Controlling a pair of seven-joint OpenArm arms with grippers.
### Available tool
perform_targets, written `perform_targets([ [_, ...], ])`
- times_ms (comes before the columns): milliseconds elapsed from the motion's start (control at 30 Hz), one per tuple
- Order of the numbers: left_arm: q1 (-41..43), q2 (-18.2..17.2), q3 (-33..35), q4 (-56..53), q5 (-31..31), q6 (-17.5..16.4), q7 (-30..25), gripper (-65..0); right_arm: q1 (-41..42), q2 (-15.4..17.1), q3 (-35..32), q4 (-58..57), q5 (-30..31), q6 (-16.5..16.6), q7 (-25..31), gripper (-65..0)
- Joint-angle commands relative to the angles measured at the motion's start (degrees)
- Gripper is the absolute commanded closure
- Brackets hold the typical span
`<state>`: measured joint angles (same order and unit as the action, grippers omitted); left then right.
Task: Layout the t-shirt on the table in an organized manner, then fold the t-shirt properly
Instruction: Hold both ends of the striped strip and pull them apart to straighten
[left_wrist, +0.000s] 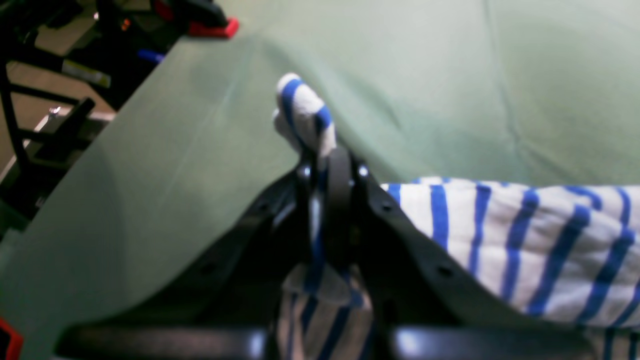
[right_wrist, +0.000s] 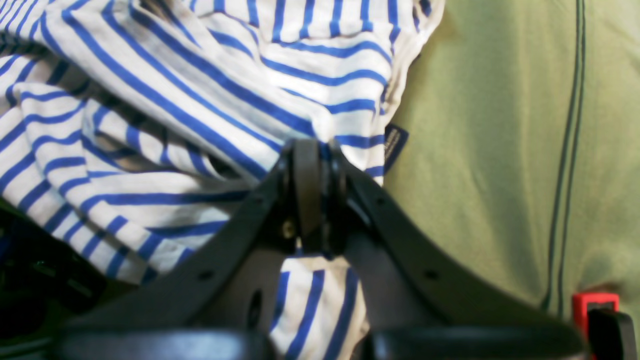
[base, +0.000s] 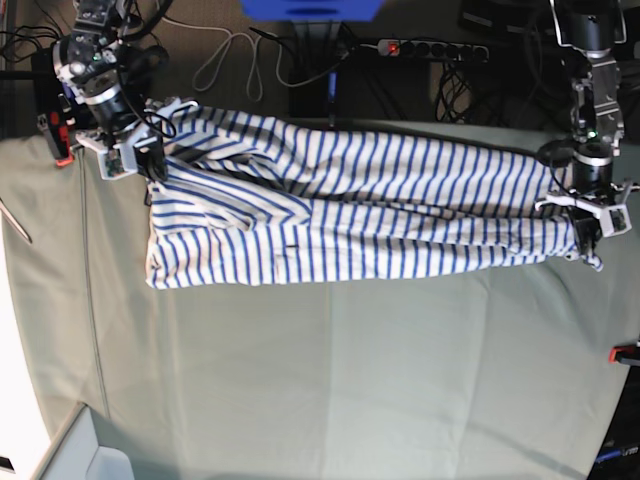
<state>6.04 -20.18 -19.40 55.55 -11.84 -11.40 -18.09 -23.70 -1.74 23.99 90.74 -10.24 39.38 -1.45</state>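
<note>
One soft striped t-shirt (base: 350, 215) stretched between two black grippers, left gripper (left_wrist: 325, 165) and right gripper (right_wrist: 312, 150), each clamped on bunched cloth, above creased, apparently cloth-covered table (base: 350, 380).

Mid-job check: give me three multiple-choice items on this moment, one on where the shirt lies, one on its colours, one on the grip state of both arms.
1. Where does the t-shirt lie on the table in the base view?
A. Stretched across the far part
B. Bunched at the near edge
C. Hanging off the near corner

2. What colour are its stripes?
A. Red
B. Blue
C. Green

3. How do the left gripper and right gripper stand?
A. Both open above the cloth
B. Only the left is shut
C. Both shut on cloth

Answers:
1 A, the shirt spans the table's far part between the two arms.
2 B, blue lines on white in every view.
3 C, each wrist view shows striped cloth pinched between closed jaws.
</note>
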Motion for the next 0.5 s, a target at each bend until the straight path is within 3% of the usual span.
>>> perform_targets([
  [0,-0.6,-1.0,-0.2,1.1,-0.4,0.1,-1.6,-0.5,-0.1,0.4,0.1,0.8,0.9,0.6,1.4,0.0],
  [167,-0.5,-0.6,-0.5,1.3,-0.4,0.2,-1.6,-1.9,-0.1,0.2,0.1,0.8,0.9,0.6,1.4,0.0],
  [200,-0.3,-0.6,-0.5,1.3,-0.5,0.5,-1.6,-4.9,-0.1,0.2,0.1,0.8,0.9,0.6,1.4,0.0],
  [267,0.7,-0.5,-0.5,2.0,-2.3,0.6,-1.7,-16.8,-0.1,0.2,0.1,0.8,0.9,0.6,1.4,0.0],
  [400,4.0,-1.1,0.0,7.0,-11.0,0.2,-1.6,-39.7,-0.1,0.2,0.1,0.8,0.9,0.6,1.3,0.0],
  [467,5.6,-1.1,-0.4,9.8,-13.7,0.2,-1.6,-42.2,-0.1,0.2,0.1,0.8,0.9,0.6,1.3,0.0],
])
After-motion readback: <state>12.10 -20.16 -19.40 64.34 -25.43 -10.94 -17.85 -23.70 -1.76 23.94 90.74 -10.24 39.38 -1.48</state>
